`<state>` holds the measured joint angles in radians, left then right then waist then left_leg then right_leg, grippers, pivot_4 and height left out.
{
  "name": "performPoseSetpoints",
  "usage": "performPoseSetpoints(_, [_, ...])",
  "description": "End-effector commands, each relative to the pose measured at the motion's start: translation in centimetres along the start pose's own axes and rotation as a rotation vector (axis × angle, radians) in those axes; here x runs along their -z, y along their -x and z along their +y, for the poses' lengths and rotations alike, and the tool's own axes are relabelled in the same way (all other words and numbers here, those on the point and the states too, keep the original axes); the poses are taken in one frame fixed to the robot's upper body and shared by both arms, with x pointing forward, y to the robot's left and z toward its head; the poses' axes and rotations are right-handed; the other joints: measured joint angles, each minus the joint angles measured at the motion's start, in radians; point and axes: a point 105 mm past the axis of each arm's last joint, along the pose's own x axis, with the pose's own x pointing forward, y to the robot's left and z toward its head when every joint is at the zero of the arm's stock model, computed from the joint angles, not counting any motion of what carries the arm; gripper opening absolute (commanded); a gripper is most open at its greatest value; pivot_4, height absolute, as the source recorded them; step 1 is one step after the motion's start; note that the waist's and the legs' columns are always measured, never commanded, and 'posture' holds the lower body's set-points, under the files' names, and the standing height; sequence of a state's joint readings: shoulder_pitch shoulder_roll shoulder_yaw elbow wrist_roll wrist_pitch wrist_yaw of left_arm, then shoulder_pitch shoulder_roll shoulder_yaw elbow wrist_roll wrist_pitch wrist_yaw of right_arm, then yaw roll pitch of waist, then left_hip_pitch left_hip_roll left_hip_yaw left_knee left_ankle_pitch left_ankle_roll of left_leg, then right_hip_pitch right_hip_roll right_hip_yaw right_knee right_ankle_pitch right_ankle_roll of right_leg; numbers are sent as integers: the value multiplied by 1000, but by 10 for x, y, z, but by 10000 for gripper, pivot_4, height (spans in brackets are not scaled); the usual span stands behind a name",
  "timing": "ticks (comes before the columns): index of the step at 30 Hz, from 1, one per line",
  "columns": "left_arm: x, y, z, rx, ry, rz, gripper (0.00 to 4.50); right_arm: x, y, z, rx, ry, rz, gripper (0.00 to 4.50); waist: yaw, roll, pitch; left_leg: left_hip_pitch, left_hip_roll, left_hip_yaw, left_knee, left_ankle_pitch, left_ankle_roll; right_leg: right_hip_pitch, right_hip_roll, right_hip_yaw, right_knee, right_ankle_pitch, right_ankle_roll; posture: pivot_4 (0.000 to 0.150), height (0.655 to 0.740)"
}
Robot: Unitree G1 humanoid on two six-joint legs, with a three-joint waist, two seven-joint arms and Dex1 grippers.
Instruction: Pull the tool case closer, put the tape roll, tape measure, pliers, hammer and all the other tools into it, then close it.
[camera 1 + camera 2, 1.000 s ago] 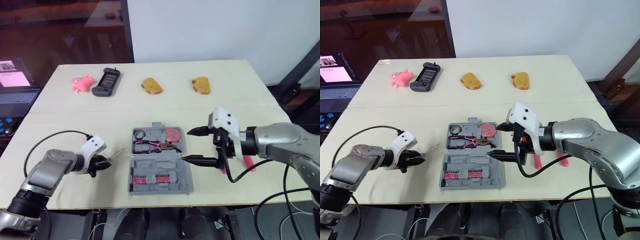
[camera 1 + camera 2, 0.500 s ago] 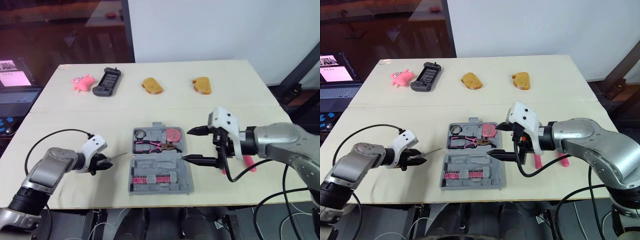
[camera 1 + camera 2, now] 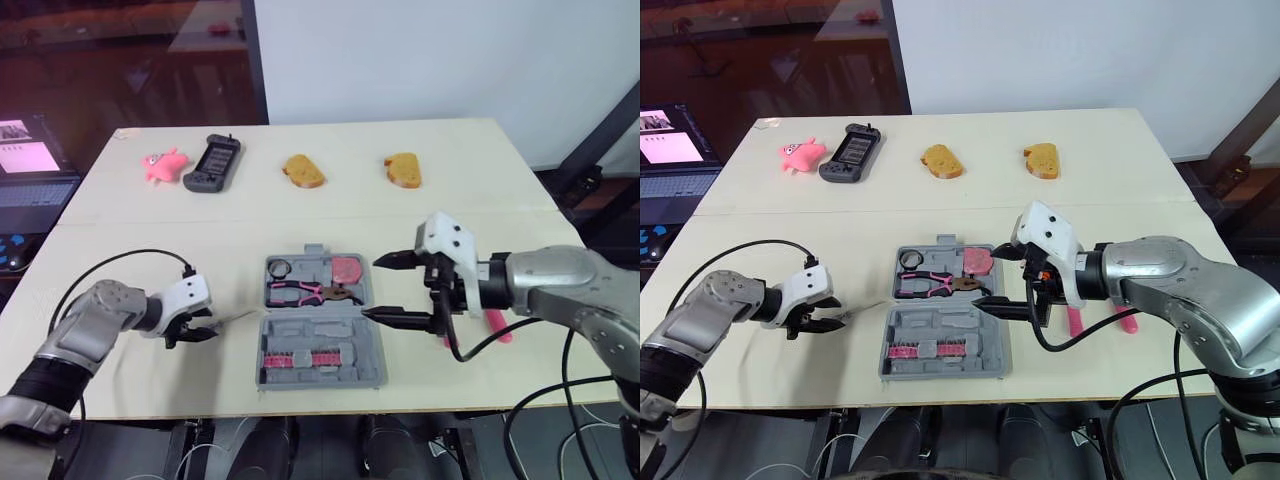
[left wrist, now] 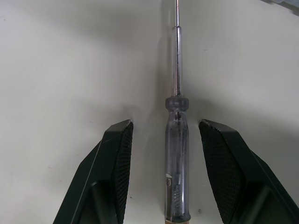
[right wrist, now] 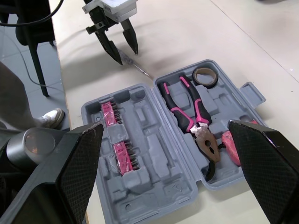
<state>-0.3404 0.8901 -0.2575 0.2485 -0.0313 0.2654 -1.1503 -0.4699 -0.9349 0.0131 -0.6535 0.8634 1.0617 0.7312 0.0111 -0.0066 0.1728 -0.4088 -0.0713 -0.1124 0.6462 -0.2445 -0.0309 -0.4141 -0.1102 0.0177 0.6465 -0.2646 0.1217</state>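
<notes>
Tool case [image 3: 345, 335] lay open and flat in the middle of the table [image 3: 480, 200], close to the near edge. In its far half there were 3 things. The tape roll [image 3: 279, 267] sat in the 11 o'clock corner. The pliers [image 3: 305, 292] w/ pink grips lay across the middle. The pink tape measure [image 3: 347, 268] sat in the 1 o'clock corner. The near half held a row of pink bits [image 3: 305, 357].

L gripper [image 3: 208, 330] was at 9 o'clock from the case, low over the table. Its fingers were spread apart and held nothing. A screwdriver [image 4: 176, 177] w/ a clear handle lay flat on the table btw the two fingers, and neither one touched it. Its metal end pointed toward the case.

R gripper [image 3: 372, 288] hung at the 3 o'clock edge of the case. Its fingers were wide apart w/ nothing in them. Past that arm, also at 3 o'clock, two pink handles [image 3: 1127, 320] lay on the table, partly hidden. Can't tell which tools they were.

Along the far side, from 11 to 1 o'clock, lay a pink toy [image 3: 165, 165], a dark game pad [image 3: 213, 165] and 2 bread pieces [image 3: 303, 171] [image 3: 403, 170]. All were well apart from the case.
</notes>
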Motion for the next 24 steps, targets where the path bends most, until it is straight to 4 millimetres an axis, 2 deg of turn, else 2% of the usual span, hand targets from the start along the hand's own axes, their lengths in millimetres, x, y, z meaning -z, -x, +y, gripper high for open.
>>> performPoseSetpoints(1, [0, -2, -3, 10, -7, -6, 23474, -7, 4, 0, 19, 39, -27, 45000, 1, 0, 0, 0, 0, 0, 0, 0, 0, 0, 0, 0, 0, 0, 0, 1500, 7400])
performPoseSetpoints(14, [-10, -6, -10, 48, -25, -32, 23474, -9, 4, 0, 13, 42, -24, 45000, 0, 0, 0, 0, 0, 0, 0, 0, 0, 0, 0, -1, 0, 1, 1, 1500, 7400])
performPoseSetpoints(17, [-4, -7, -12, 56, -10, 1, 16309, -10, 4, 0, 14, 43, -22, 45000, -1, 0, 0, 0, 0, 0, 0, 0, 0, 0, 1, -1, 0, 1, 2, 1500, 7400])
performPoseSetpoints(20, [4, -5, -11, 50, -11, 35, 2678, -10, 5, -1, 16, 45, -20, 45000, -2, 0, 0, 0, 0, 0, 0, 0, 0, 0, 2, -1, 0, 1, 2, 1500, 7400])
performPoseSetpoints(21, [6, -4, -10, 48, -11, 41, 711, -10, 5, -1, 16, 45, -20, 45000, -3, 0, 0, 0, 0, 0, 0, 0, 0, 0, 2, -1, 0, 1, 2, 1500, 7400])
performPoseSetpoints(24, [8, -1, -9, 47, -8, 49, 711, -10, 5, -1, 17, 45, -20, 45000, -6, 0, 0, 0, 0, 0, 0, 0, 0, 0, 3, -1, 0, 1, 2, 1500, 7400])
